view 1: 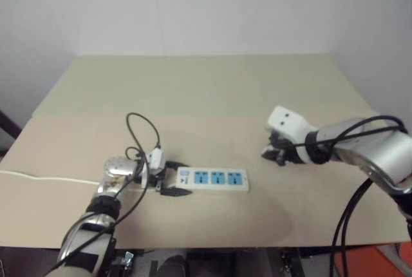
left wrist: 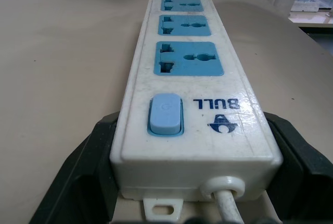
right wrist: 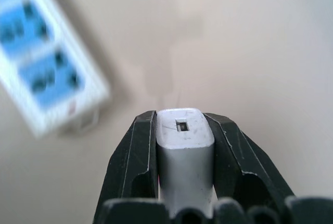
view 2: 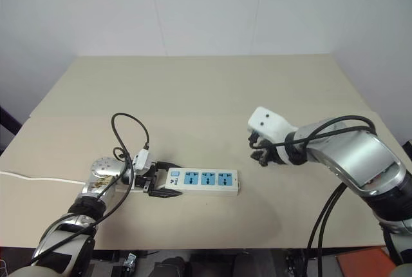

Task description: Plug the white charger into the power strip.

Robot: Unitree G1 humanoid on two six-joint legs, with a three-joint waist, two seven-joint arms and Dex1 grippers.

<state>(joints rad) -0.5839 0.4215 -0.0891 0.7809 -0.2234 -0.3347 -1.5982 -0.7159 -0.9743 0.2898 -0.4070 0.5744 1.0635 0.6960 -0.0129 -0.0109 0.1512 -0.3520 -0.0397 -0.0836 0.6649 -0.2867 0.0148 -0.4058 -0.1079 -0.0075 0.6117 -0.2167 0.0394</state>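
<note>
While my left pincer (view 2: 156, 185) clamps the switch end of the strip (view 2: 201, 181), its two black fingers (left wrist: 78, 182) press on either long side of the white bar, which lies flat on the bench (view 2: 212, 96). From that pincer the strip runs straight away: first the blue switch (left wrist: 165, 114), then the three blue sockets (left wrist: 188, 58) in a row, all facing up. The thin white cord (left wrist: 227, 206) leaves the strip at the gripped end, between the fingers, and a white line (view 2: 38, 178) trails across the bench to the far left beyond my wrist. My right pincer (right wrist: 182, 146) is pressed onto the charger (right wrist: 183, 151), one black finger on each side of the small white block, whose end with a little slot points out past the fingertips. That pincer hangs above the bench, tilted downward, off to the right of the strip's free end and well apart from it; no part of the charger touches the strip. Seen along the right pincer, the sockets lie ahead and to one side, blurred, with bare bench directly beyond the charger. The prongs I cannot make out. Black cables (view 2: 129, 129) loop over my left wrist, just beside the gripped end.
</note>
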